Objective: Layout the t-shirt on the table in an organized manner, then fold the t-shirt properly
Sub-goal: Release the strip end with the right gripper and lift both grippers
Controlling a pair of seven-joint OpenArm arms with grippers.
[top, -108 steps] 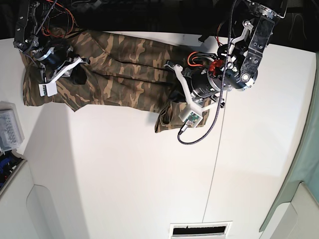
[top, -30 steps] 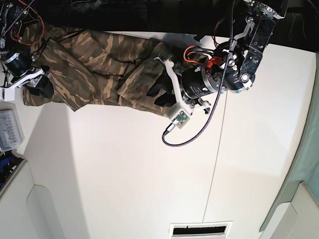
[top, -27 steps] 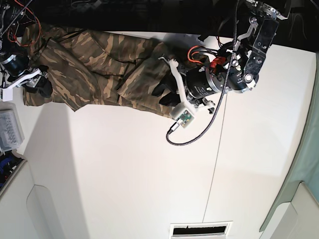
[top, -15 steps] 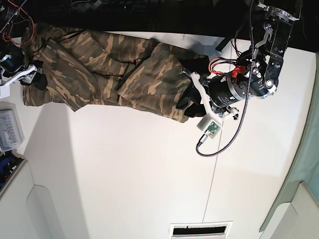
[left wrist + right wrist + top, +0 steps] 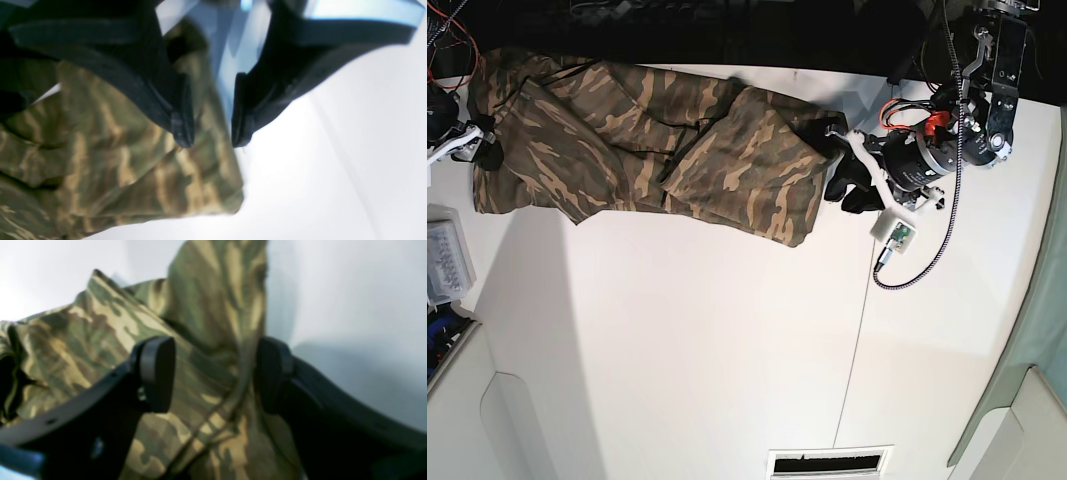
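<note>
Camouflage shirt on a white bench

The glossy white bench [image 5: 687, 350] has a thin seam; a clear plastic box [image 5: 445, 258] sits at one edge. The t-shirt [image 5: 747, 165] lies along the far side, beneath the spread right hand [image 5: 213, 376] and beside the spread left hand [image 5: 213, 143], brown-and-tan, partly folded over, rumpled.

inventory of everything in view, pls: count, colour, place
t-shirt: 1, brown/tan/olive camouflage, folded over in parts, across the table's far side
table: 1, white, under the shirt
seam line: 1, thin dark, running across the tabletop right of the shirt in base view
plastic box: 1, clear, base view's left edge
left gripper: 1, black fingers, open, at the shirt's right end in base view
right gripper: 1, black fingers, open, over the shirt's left end in base view
arms: 2, black and silver-white, upper corners of base view
</note>
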